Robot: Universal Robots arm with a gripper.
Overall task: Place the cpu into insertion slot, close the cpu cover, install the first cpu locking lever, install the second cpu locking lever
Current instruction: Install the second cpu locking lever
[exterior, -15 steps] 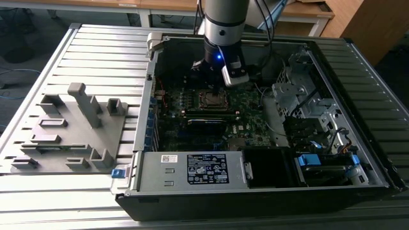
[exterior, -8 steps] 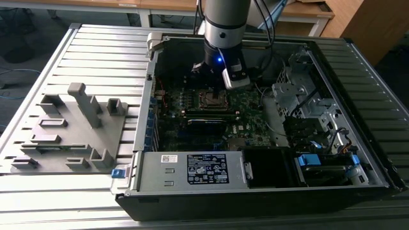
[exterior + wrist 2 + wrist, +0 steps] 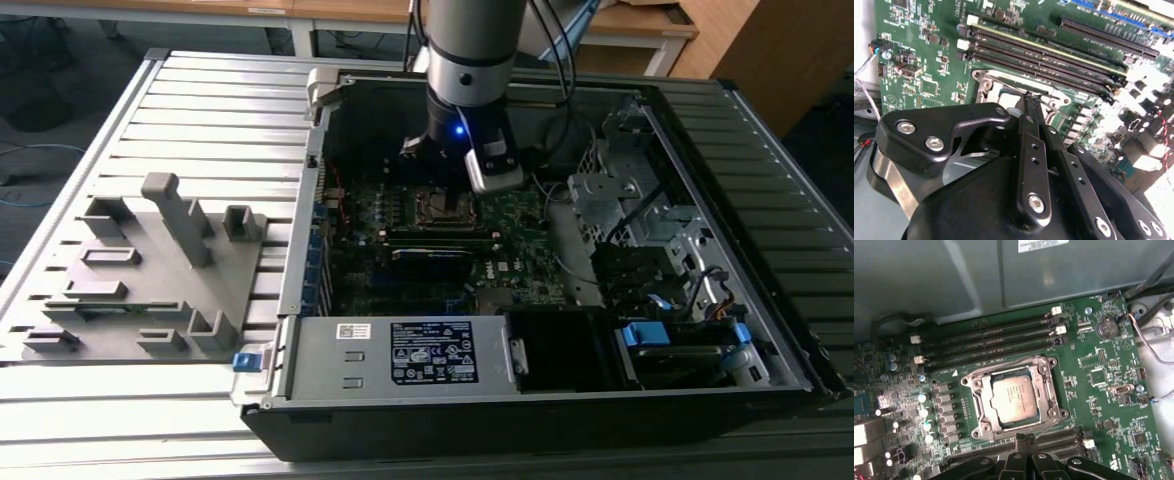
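First wrist view: one cpu (image 3: 1013, 398) under one cpu cover (image 3: 1048, 390); tool (image 3: 1025, 439) pressed together.

The exterior view looks down at a slant from well above and apart, taking in the whole open computer case (image 3: 534, 300) with the gripper (image 3: 451, 190) inside. The first wrist view looks almost straight down past the gripper (image 3: 1025, 440) onto the cpu (image 3: 1015, 398), close. The second wrist view sits behind the gripper (image 3: 1030, 97), lower and nearer, facing the same socket (image 3: 1004, 90) across the motherboard (image 3: 919, 60)
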